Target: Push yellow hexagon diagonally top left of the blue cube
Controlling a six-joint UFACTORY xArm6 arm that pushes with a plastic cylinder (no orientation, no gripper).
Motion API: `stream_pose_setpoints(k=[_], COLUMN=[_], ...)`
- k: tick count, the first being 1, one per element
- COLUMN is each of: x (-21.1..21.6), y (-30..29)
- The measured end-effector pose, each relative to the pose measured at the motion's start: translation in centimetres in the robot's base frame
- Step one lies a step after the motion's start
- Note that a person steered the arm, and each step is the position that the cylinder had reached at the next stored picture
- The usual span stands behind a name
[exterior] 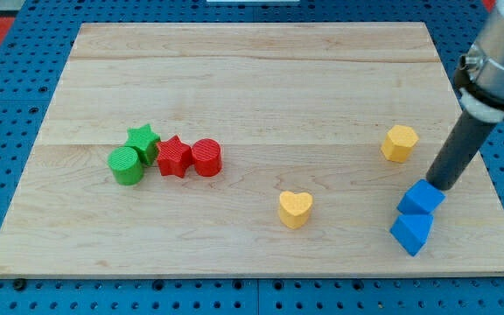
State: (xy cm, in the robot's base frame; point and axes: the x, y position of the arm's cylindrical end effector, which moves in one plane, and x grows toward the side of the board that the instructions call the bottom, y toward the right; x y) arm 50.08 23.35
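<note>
The yellow hexagon (399,143) lies on the wooden board (252,79) at the view's right. The blue cube (421,199) sits below and slightly right of it, touching a second blue block (411,232) just under it. My tip (437,185) is at the upper right edge of the blue cube, touching or almost touching it. The tip stands to the lower right of the yellow hexagon, a short gap away.
A yellow heart (295,209) lies lower centre. At the view's left a green star (143,142), a green cylinder (126,165), a red star (174,156) and a red cylinder (206,157) are clustered together.
</note>
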Motion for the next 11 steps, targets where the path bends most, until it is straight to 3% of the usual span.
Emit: stream_pose_setpoints(k=[1,5,7,11], x=[-4.0,-8.3,-6.0,-8.0], y=[2.0,-6.7,-7.1,-8.4])
